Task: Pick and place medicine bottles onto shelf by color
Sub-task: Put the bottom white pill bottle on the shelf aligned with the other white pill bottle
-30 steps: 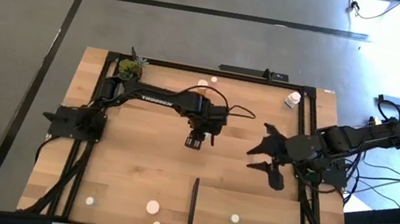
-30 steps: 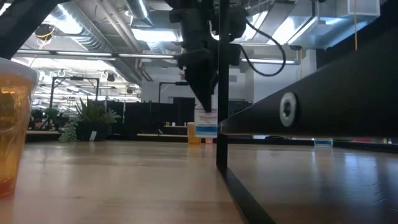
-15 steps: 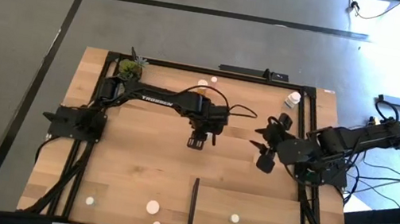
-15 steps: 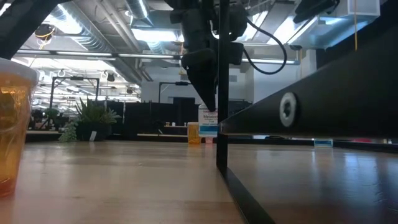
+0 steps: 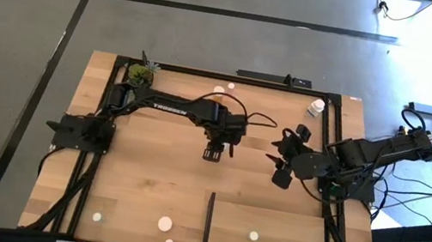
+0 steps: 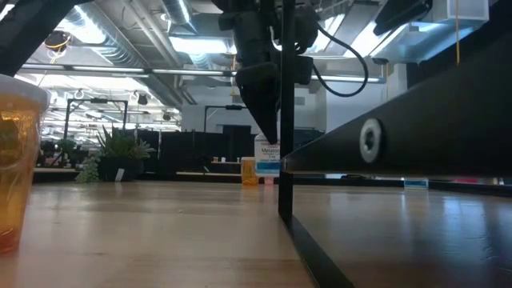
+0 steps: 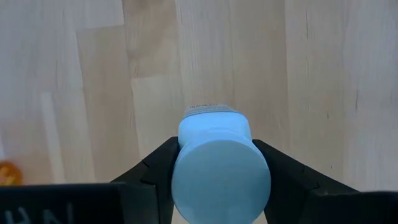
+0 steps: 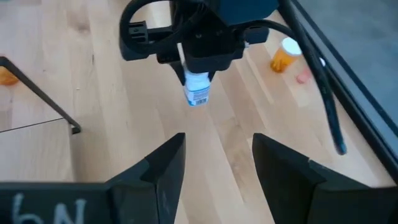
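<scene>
— Shelf status?
— Flat light-wood shelf [image 5: 268,229] with black edge strip lies at the table's five o'clock, several white-capped bottles on it.
— Grippers?
— Left gripper [image 5: 212,151], table centre, clenched on a white-capped white medicine bottle [image 8: 198,92]. Right gripper [image 5: 282,161] at three o'clock — fingers parted, nothing between them.

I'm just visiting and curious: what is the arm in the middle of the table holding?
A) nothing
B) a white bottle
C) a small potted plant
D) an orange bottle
B: the left gripper is clamped on a white bottle with a printed label, hanging above the bare tabletop.
</scene>
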